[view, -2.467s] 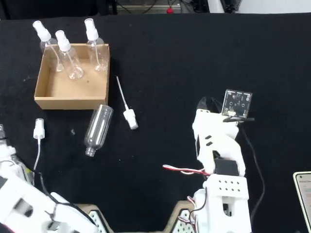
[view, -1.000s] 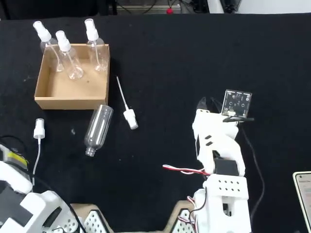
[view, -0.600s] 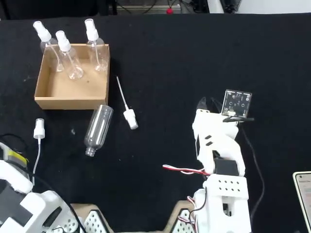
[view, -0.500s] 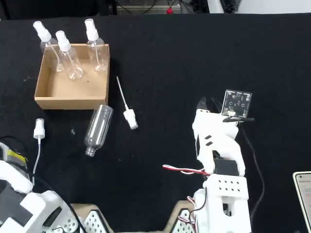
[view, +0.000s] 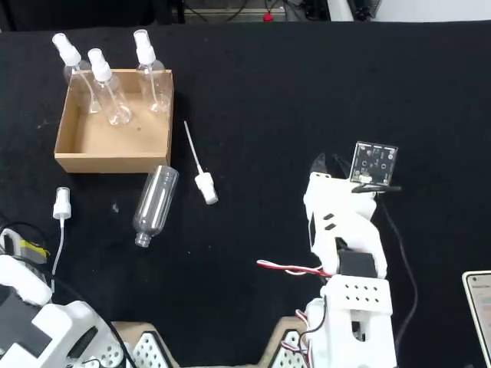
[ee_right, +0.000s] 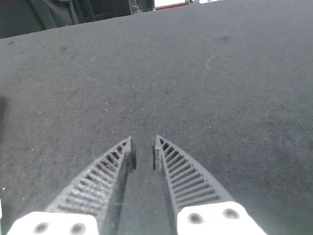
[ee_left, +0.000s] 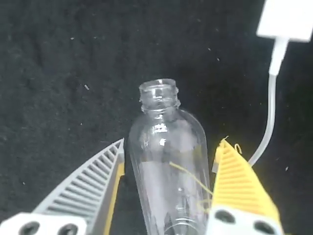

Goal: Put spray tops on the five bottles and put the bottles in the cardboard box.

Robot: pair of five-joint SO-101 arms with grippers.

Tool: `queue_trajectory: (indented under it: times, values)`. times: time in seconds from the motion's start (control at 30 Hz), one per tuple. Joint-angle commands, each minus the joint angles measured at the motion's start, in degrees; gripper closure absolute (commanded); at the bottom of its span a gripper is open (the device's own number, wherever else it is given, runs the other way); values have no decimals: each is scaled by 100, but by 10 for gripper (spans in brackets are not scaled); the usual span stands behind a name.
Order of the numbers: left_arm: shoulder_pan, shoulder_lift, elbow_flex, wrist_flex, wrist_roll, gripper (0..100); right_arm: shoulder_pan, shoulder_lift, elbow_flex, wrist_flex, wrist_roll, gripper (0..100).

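At the near-left corner of the worktop [view: 307, 84] the left jaws are open around an open-necked bottle [ee_left: 166, 161], one each side of the body, neck poking out past the tips. Prob. placed low like that so the neck is free for a top to go in. A loose spray top [ee_left: 286, 19] lies just beside it, dip tube trailing back toward the jaws. Looks like the intended match, kept close by.

A second open bottle [view: 155, 201] lies on its side just near of the cardboard box [view: 115, 162], w/ another spray top [view: 205, 186] just right of it, tube pointing far. The two are apart, not yet joined. The three capped bottles [view: 66, 48] [view: 98, 66] [view: 143, 46] stand upright in the far part of the box. I'd guess they're packed to the back so the near half is left for the last two.

The right jaws sit mid-worktop, well right of all the parts, nearly together w/ nothing btwn. Parked, by the look of it.

Writing: none legible. Bottles are clear w/ no labels, and the box is plain brown card.
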Motion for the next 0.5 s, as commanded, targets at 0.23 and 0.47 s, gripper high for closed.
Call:
queue_trajectory:
  times: [0.23,0.47]
  values:
    - [233,141,84,-62,501,722,-105,-84,-136,-97,35,930]
    - [259,809,-303,-123,501,722,-97,-84,-136,-97,35,930]
